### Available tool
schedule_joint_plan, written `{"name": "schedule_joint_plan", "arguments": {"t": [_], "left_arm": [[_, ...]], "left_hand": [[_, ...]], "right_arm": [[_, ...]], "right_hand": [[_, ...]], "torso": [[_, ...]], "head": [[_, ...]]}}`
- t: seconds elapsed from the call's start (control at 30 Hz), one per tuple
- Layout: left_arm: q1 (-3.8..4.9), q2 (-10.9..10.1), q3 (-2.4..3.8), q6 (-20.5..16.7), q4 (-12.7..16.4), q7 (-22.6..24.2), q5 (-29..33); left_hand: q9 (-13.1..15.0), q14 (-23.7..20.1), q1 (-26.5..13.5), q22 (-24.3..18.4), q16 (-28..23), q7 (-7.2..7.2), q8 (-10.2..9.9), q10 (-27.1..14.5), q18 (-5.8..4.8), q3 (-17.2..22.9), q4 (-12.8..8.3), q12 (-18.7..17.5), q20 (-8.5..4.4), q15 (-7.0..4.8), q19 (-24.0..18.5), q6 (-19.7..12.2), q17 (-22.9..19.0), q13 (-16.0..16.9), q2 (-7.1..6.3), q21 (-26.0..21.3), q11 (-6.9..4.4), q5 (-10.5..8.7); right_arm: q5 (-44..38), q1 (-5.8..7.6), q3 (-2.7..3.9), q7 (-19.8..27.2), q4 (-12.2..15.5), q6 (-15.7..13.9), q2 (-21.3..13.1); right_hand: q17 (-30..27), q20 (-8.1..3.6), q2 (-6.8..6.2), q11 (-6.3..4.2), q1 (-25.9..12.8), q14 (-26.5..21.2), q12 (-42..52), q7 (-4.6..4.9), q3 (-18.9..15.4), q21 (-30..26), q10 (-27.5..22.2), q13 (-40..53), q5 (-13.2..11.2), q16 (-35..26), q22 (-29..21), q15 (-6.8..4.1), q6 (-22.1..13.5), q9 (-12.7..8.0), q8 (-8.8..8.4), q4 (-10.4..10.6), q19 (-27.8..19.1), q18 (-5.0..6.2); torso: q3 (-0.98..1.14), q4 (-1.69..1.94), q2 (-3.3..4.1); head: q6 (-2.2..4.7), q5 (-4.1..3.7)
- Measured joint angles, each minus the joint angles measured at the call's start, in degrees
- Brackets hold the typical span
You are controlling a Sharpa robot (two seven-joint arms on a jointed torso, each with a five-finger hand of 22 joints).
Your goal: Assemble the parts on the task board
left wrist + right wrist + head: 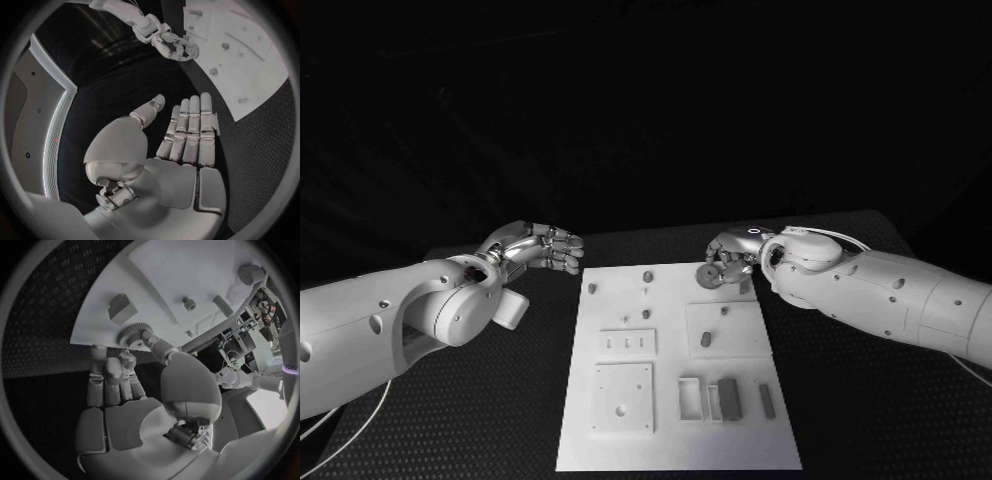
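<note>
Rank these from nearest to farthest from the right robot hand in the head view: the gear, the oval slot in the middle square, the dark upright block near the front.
1. Gear: pinched by the right robot hand, at the board's far right.
2. Oval slot: mid-board.
3. Dark block: front of the board.

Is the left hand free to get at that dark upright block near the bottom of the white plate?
Probably yes. The left hand holds nothing and hovers off the task board, beside its far left corner. The dark block stands in the open near the board's near edge, with nothing above it; the right hand is busy with a gear.
</note>
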Motion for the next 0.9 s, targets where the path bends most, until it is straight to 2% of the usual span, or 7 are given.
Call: {"name": "schedule_joint_plan", "arguments": {"t": [0.27, 0.47, 0.83, 0.87, 0.9], "left_arm": [[0.00, 0.07, 0.00, 0.03, -0.02, -0.03, -0.01], [0.00, 0.06, 0.00, 0.05, -0.06, -0.05, -0.01], [0.00, 0.03, 0.00, 0.10, -0.04, -0.10, -0.01], [0.00, 0.03, 0.00, 0.11, -0.04, -0.10, -0.01], [0.00, 0.02, 0.00, 0.11, -0.03, -0.11, -0.02]], "left_hand": [[0.00, 0.20, 0.00, 0.00, 0.00, 0.00, 0.00, 0.00, -0.29, 0.00, 0.00, -0.22, 0.00, 0.20, 0.00, 0.00, 0.07, 0.04, 0.00, 0.00, 0.00, 0.00], [0.00, 0.20, 0.00, 0.05, 0.00, 0.00, 0.00, 0.00, 0.42, 0.00, 0.00, -0.22, 0.00, 0.20, 0.00, 0.00, 0.06, 0.04, 0.00, 0.00, 0.00, 0.00], [0.00, 0.20, 0.00, 0.10, -0.22, 0.00, 0.00, 0.00, 0.46, 0.00, 0.00, -0.22, 0.00, 0.20, 0.00, 0.00, 0.18, 0.10, 0.00, 0.00, 0.00, 0.00], [0.00, 0.20, 0.00, 0.10, -0.22, 0.00, -0.05, 0.00, 0.45, 0.00, 0.00, -0.22, 0.00, 0.20, 0.00, 0.00, 0.18, 0.10, 0.00, 0.00, 0.00, 0.00], [0.00, 0.20, 0.00, 0.09, -0.22, 0.00, -0.22, 0.00, 0.45, 0.00, 0.00, -0.22, 0.00, 0.20, 0.00, 0.00, 0.18, 0.10, 0.00, 0.00, 0.00, 0.00]], "right_arm": [[-0.27, -0.14, -0.01, 0.08, 0.31, -0.47, 0.01], [-1.65, -0.28, -0.06, 0.03, 0.88, -0.95, 0.02], [-3.66, -0.50, -0.06, 0.06, 1.08, -1.73, 0.20], [-3.80, -0.52, -0.05, 0.09, 1.10, -1.82, 0.24], [-3.92, -0.55, -0.06, 0.09, 1.11, -1.90, 0.25]], "right_hand": [[-0.01, 0.09, 0.05, 0.04, -0.05, -0.01, 0.22, 0.00, 0.02, 0.00, -0.05, -0.28, 0.30, 0.00, 0.00, -0.02, 0.00, -0.32, 0.00, -0.46, -0.10, 0.00], [-0.08, 0.11, 0.05, 0.04, -0.06, 0.23, 0.56, 0.00, 0.23, 0.22, -0.06, -0.78, 0.30, 0.00, 0.00, -0.26, 0.00, -0.32, 0.00, -1.00, -0.11, 0.00], [-0.13, -0.04, 0.05, 0.04, -0.06, 0.22, 0.56, 0.00, 0.63, 0.45, -0.06, -1.15, 0.30, 0.00, 0.00, -0.55, 0.00, -0.31, 0.07, -1.40, 0.04, 0.00], [-0.14, -0.13, 0.25, 0.04, 0.10, 0.23, 0.56, -0.01, 0.71, 0.45, -0.06, -1.16, 0.31, 0.00, 0.00, -0.55, 0.00, 0.89, 1.92, -1.48, 0.14, 0.00], [-0.14, -0.13, 0.30, 0.04, 0.15, 0.23, 0.56, -0.01, 0.72, 0.45, -0.06, -1.21, 0.31, 0.00, 0.00, -0.55, 0.01, 0.56, 1.92, -1.49, 0.14, 0.00]], "torso": [[0.02, 0.01, 0.02], [0.03, -0.04, 0.01], [0.07, -0.12, -0.02], [0.07, -0.12, -0.02], [0.07, -0.11, -0.02]], "head": [[-0.16, 0.08], [-0.22, 0.07], [-0.34, 0.12], [-0.35, 0.13], [-0.37, 0.14]]}}
